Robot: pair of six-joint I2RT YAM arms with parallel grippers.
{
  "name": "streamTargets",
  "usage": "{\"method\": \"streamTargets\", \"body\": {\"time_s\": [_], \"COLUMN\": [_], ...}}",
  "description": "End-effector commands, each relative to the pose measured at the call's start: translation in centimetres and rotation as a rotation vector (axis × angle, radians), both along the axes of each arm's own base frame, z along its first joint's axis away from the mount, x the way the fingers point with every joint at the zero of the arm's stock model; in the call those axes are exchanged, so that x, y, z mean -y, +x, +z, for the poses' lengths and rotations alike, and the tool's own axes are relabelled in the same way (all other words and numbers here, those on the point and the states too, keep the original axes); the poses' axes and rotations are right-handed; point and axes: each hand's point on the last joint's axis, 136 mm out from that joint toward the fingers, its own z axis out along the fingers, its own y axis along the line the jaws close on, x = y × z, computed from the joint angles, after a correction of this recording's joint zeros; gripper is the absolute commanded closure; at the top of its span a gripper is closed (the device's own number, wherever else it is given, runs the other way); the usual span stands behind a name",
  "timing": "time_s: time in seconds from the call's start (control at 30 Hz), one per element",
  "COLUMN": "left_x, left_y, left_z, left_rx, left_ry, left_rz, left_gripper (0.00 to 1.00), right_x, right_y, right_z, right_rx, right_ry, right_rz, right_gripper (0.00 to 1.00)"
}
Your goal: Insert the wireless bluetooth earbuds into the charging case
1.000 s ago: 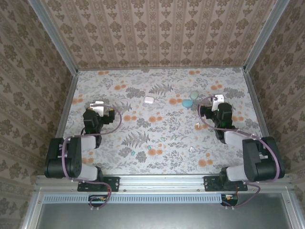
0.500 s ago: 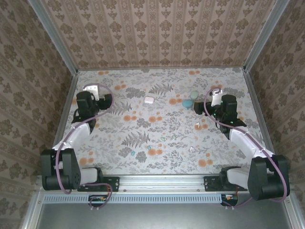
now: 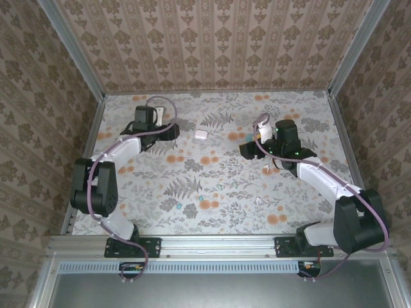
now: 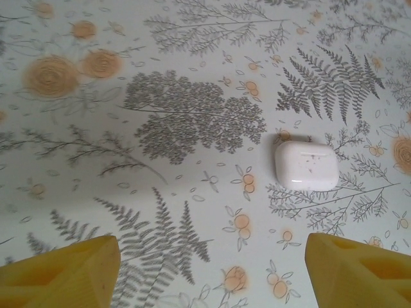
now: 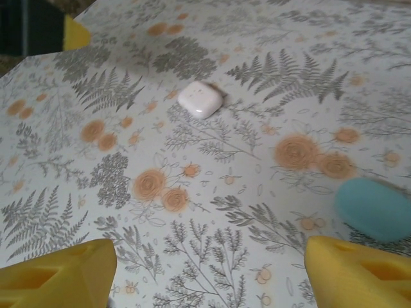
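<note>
Both arms are now reaching inward toward the middle of the desk. Left fingers (image 4: 61,273) are hovering spread and empty near the white case (image 4: 306,165). Right fingers (image 5: 54,273) are hovering spread and empty beside the teal case (image 5: 376,208). Earbuds (image 3: 259,200) are lying loose, lower centre. Approach step, probably; next, opening a case.

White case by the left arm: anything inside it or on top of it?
The white case lies shut on the floral table, so its inside is hidden; whether anything sits in it cannot be told. Nothing rests on top of it.
</note>
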Motion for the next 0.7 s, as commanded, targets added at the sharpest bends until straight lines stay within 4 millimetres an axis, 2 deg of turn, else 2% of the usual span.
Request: {"method": "streamTargets", "body": {"time_s": [0.0,0.33,0.43,0.57,0.67], "left_x": [0.9,3.5,3.9,4.5,4.7], "left_y": [0.3,2.3,2.8,3.7,4.1], "left_z": [-0.6,-2.7,-3.3,-3.7,-4.1], "left_rx": [-0.087,-0.196,-0.221,-0.248,-0.259], "left_ry": [-0.011,0.001,-0.010,-0.010,0.008], "left_rz": [0.012,-0.014,-0.006,-0.004,0.002], "left_gripper": [0.25,0.29,0.30,0.38,0.38], "right_x": [-1.2,-3.1,-3.4,-3.4,-3.5], "right_y": [-0.2,0.1,-0.1,-0.2,-0.3], "right_z": [-0.1,-1.4,-1.6,-1.9,-2.2], "right_rx": [-0.026,-0.082,-0.101,-0.117,-0.132], "right_ry": [-0.013,-0.032,-0.034,-0.038,-0.039], "right_rz": [0.058,0.107,0.119,0.118,0.119], "right_gripper": [0.22,0.24,0.25,0.25,0.25]}}
